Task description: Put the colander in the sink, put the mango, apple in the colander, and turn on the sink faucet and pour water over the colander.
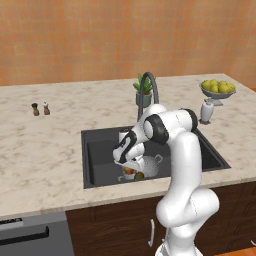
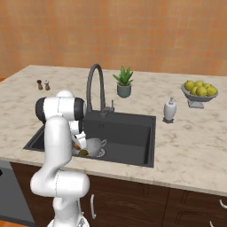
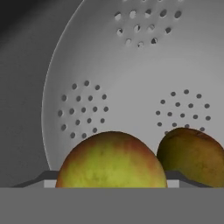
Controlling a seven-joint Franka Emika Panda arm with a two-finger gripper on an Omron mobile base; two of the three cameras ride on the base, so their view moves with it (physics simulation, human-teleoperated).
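Note:
The silvery perforated colander sits in the dark sink, near its front. My gripper reaches down into the colander, shut on the apple, which is yellow-green with a red blush. Its fingertips press the apple's sides. The dark olive mango lies in the colander right beside the apple. Behind the basin rises the gooseneck sink faucet. No stream runs from it.
A potted plant and a white soap dispenser stand behind the sink. A stemmed bowl of yellow-green fruits is at the right. Salt and pepper shakers stand far left.

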